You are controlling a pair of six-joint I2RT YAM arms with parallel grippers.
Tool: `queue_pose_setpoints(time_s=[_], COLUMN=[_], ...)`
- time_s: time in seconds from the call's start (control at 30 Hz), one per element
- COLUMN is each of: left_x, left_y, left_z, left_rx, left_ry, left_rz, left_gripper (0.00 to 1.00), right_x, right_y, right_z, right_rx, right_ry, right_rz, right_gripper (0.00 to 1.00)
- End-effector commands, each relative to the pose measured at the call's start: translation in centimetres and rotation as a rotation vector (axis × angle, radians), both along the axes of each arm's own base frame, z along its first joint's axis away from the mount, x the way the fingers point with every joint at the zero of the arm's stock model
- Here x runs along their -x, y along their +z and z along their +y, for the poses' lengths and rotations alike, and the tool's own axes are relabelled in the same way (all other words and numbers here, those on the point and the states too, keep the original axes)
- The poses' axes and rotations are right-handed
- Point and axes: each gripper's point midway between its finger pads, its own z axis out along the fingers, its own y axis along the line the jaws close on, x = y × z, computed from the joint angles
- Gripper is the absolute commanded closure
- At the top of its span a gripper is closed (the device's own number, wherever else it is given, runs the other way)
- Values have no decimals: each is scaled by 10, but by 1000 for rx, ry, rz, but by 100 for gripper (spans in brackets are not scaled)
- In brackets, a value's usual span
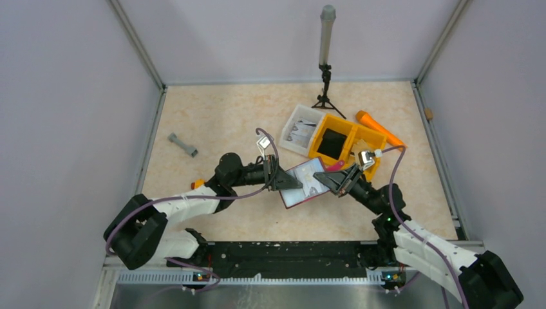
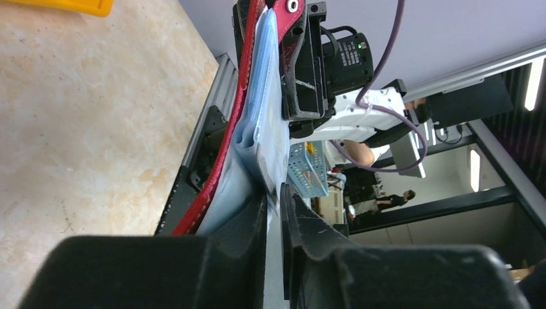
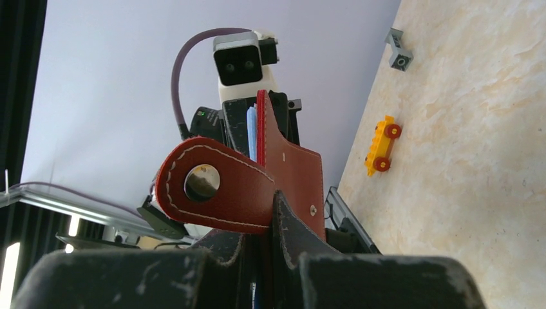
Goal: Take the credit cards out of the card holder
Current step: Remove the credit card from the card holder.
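Above the desk, at the centre of the overhead view, we hold the card holder open in the air, the credit cards inside. Our right claw pinches its red flap and our left claw nips the cards' pale edge. We judge extraction is starting, and next comes a straight pull toward the frame's left.

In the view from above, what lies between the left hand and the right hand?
The open card holder, with pale credit cards inside, fills the stretch from the left hand to the right hand, which grips its edge. The top view shows this.
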Motion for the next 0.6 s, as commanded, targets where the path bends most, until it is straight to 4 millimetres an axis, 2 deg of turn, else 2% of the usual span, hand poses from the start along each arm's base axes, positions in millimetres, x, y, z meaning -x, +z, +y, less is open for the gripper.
queue_pose_setpoints(time_s=[0.0, 0.03, 0.1, 0.2, 0.27, 0.57], left_x=[1, 0, 0, 0, 0, 3], left_y=[27, 27, 26, 24, 24, 21], left_z=[-3, -3, -2, 0, 0, 6], left_rx=[81, 79, 79, 74, 73, 72], left_ry=[-13, -11, -3, 5, 7, 19], left_rz=[-90, -89, -87, -85, -83, -80], left_gripper=[93, 100, 100, 100, 100, 100], right_x=[7, 7, 7, 8, 8, 8], right_y=[20, 20, 20, 22, 22, 26], right_z=[-1, -1, -2, -3, -4, -12], right_rx=[-41, -41, -45, -56, -62, -102], right_ry=[24, 22, 18, 15, 15, -23], right_rz=[-75, -75, -71, -77, -77, -80], right_gripper=[100, 100, 98, 87, 82, 79])
